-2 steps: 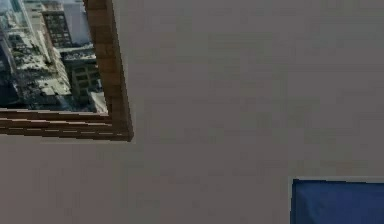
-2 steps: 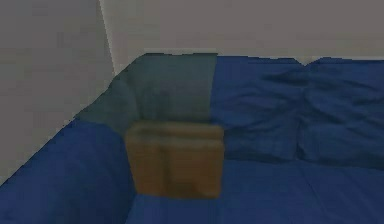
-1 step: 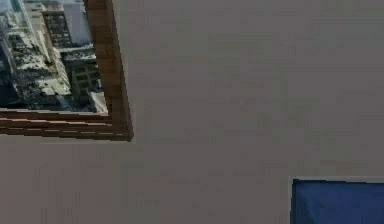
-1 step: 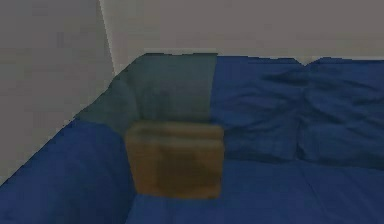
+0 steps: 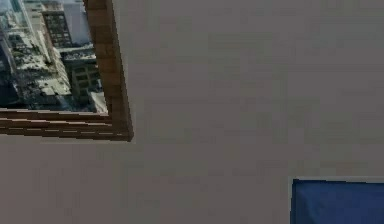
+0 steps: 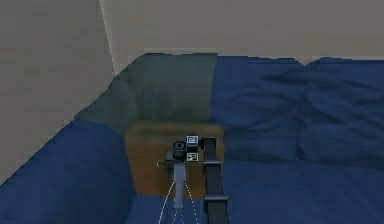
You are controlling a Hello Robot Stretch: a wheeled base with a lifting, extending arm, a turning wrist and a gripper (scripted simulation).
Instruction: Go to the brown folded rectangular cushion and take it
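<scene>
A brown rectangular cushion [image 6: 150, 160] stands upright on a blue sofa [image 6: 300, 110] in the arm side view's lower middle. The dark arm [image 6: 214, 190] rises from the bottom edge to two small white squares [image 6: 194, 147] above the cushion's right part. The gripper [image 6: 176, 195] has its dark body left of those squares, and its thin fingers [image 6: 180, 185] run down the picture across the brown surface. I cannot tell whether it holds anything, nor whether it touches the cushion.
A grey-green cushion [image 6: 165, 88] leans behind the brown one, in the corner under a beige wall [image 6: 50, 60]. In the forward view a wood-framed city picture [image 5: 60, 60] hangs on a plain wall, and a blue corner [image 5: 340, 202] shows at the bottom right.
</scene>
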